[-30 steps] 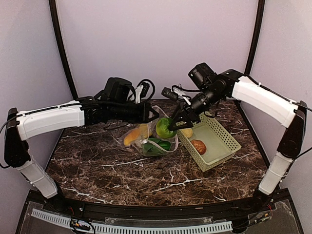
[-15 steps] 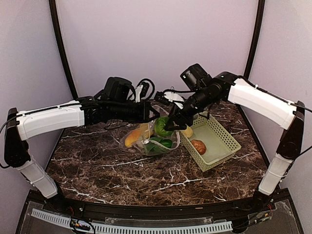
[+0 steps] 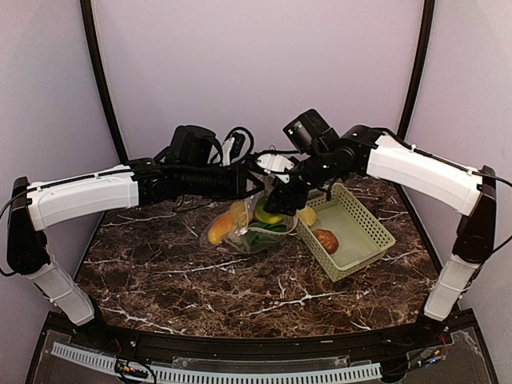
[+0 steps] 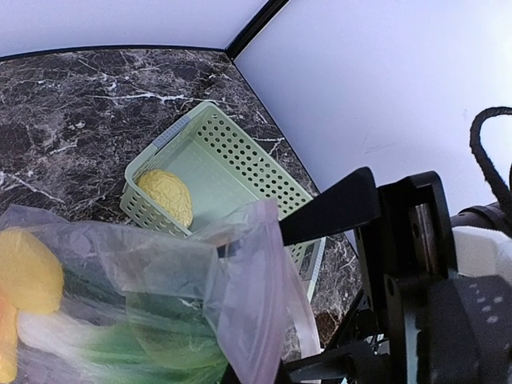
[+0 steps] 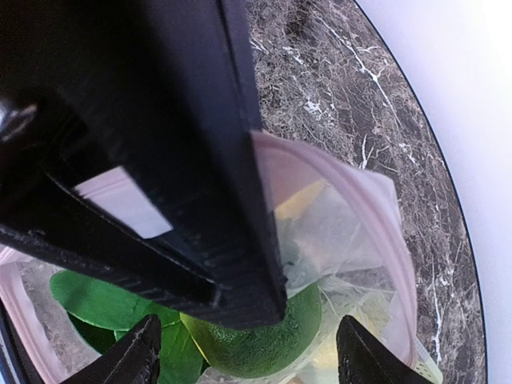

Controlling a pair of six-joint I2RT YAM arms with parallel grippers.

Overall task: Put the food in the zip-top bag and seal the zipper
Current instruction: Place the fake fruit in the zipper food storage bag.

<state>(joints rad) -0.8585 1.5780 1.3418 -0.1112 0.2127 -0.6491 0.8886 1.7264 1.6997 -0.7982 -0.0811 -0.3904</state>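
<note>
The clear zip-top bag (image 3: 240,230) lies at mid table with its mouth held up. My left gripper (image 3: 254,186) is shut on the bag's upper edge (image 4: 248,320). My right gripper (image 3: 278,200) hangs in the mouth, its fingertips (image 5: 146,360) spread wide. A green pepper (image 5: 264,344) sits just below them inside the bag, touching neither tip. Bok choy leaves (image 5: 88,300), a lemon (image 3: 238,212) and an orange piece (image 3: 218,233) are also in the bag. The pinkish zipper (image 5: 384,232) curves around the open mouth. A brown potato (image 3: 326,240) and another lemon (image 3: 306,216) lie in the basket.
The light-green lattice basket (image 3: 364,232) stands right of the bag, touching it. A black part of the left arm (image 5: 160,160) crosses close over the right wrist view. Cables and the back wall lie behind both grippers.
My right gripper has carried the green pepper left and down from beside the basket into the bag's mouth and let go of it. The left arm has held still.
</note>
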